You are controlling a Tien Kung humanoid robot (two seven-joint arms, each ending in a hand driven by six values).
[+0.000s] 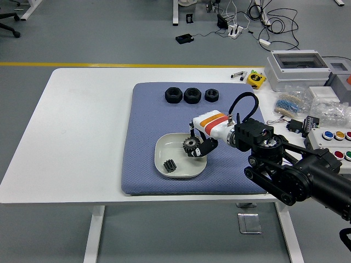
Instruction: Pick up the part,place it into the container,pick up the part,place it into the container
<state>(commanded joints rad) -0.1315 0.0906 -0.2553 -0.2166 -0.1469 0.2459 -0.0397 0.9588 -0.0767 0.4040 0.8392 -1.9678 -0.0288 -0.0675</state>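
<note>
The right hand (198,147) grips a toothed gear (191,146) over the white dish (162,150) near the blue mat's (148,120) front edge, low enough to drop beside the small gear (170,165) already inside.

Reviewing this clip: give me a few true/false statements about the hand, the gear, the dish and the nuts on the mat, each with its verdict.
1. The right hand holds a gear over the dish. True.
2. The dish is empty. False: a small black part lies in it.
3. Three black nuts sit in a row at the mat's far edge. True.
4. The left hand grips the dish. False: no left hand is in view.
5. The dish sits on bare table. False: it rests on the mat.
</note>
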